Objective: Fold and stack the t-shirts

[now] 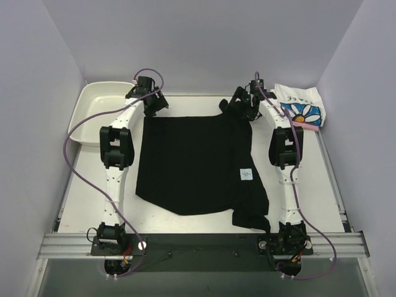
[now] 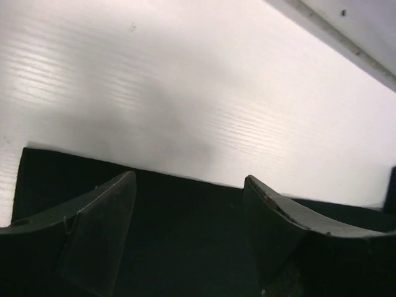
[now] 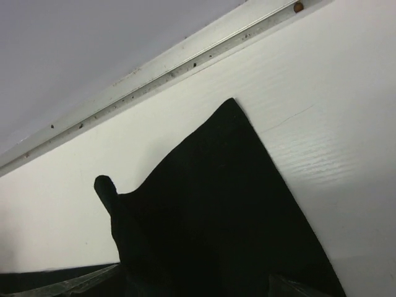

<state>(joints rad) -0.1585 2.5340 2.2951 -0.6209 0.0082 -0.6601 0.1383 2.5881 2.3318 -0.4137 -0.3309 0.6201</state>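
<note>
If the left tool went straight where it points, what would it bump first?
Probably the black shirt's far edge, lying right under the open left tool. Depth is hard to judge, so it might land on the bare table just past it.

White table (image 1: 315,179): black t-shirt (image 1: 192,161) spread centre; tray (image 1: 93,106) far-left corner; daisy-print shirt (image 1: 304,110) far-right corner.

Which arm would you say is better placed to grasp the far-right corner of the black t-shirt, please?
Probably the right arm. The right gripper, open, hovers at that corner of the black t-shirt, cloth filling its wrist view; the left gripper, also open, sits over the far-left corner, across the shirt.
</note>
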